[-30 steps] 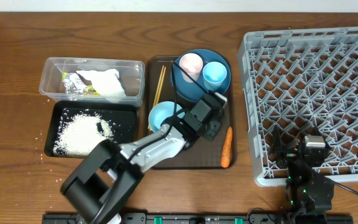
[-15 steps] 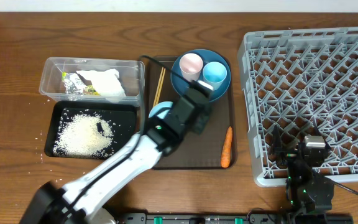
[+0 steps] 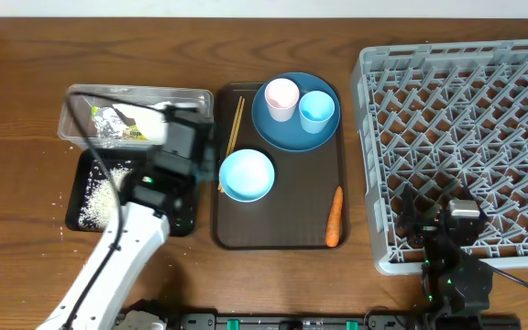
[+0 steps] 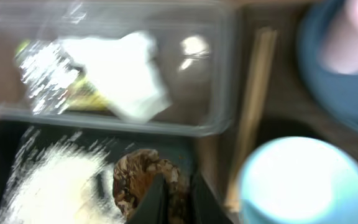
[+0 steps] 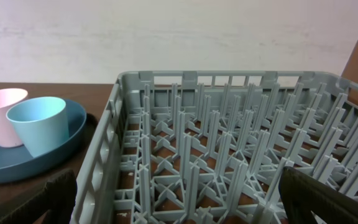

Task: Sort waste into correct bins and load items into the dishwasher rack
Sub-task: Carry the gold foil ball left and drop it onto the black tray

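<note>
My left gripper (image 4: 178, 190) is shut on the small brown lump (image 4: 143, 177). It hangs over the right end of the black tray (image 3: 183, 213), close to the clear tub (image 3: 136, 94). White rice (image 4: 48, 186) lies in the black tray. The tub holds the white tissue (image 4: 132, 81), the foil wrapper (image 4: 45, 78) and the yellow-green packet (image 4: 95, 98). On the brown serving tray (image 3: 282, 234) are the blue bowl (image 3: 247, 174), the chopsticks (image 3: 236, 124), the carrot (image 3: 335, 217), and the dark-blue plate (image 3: 291, 136) carrying the pink cup (image 3: 281, 96) and the blue cup (image 3: 317, 108). My right gripper (image 5: 179, 202) stands open over the grey rack (image 3: 466, 119).
Loose rice grains (image 3: 62, 225) are scattered on the wooden table left of the black tray. The rack's back left corner rises ahead of the right gripper. The left arm (image 3: 108, 266) stretches from the front edge up over the black tray.
My left arm has swung left from the brown serving tray to above the bins, carrying the brown lump. The blue bowl is now uncovered. The right arm has not moved.
</note>
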`<state>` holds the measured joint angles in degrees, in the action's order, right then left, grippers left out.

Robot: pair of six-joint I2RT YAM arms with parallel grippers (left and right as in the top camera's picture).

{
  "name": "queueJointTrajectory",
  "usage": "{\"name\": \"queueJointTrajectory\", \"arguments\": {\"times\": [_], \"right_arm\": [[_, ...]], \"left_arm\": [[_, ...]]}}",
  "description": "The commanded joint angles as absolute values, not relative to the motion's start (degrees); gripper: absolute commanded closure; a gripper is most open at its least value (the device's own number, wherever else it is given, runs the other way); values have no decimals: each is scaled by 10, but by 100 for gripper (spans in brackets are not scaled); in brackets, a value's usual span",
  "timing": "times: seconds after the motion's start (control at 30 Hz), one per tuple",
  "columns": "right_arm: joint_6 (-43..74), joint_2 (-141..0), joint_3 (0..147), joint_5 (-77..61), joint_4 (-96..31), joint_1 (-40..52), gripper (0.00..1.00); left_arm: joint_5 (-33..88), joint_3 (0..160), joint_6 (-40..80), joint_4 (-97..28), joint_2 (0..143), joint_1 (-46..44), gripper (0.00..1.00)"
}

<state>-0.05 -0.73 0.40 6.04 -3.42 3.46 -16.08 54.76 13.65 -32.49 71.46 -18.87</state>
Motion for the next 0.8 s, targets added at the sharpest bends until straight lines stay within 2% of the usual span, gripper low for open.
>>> {"name": "queueJointTrajectory", "arguments": {"times": [0.0, 0.4, 0.77], "right_arm": [[2, -7, 3, 66, -36, 31, 1], [2, -7, 3, 66, -36, 31, 1], [2, -7, 3, 66, -36, 31, 1]], "left_arm": [[-175, 540, 182, -334, 718, -123, 94], [-175, 509, 218, -298, 772, 67, 94], [-172, 509, 218, -256, 872, 119, 93]]}}
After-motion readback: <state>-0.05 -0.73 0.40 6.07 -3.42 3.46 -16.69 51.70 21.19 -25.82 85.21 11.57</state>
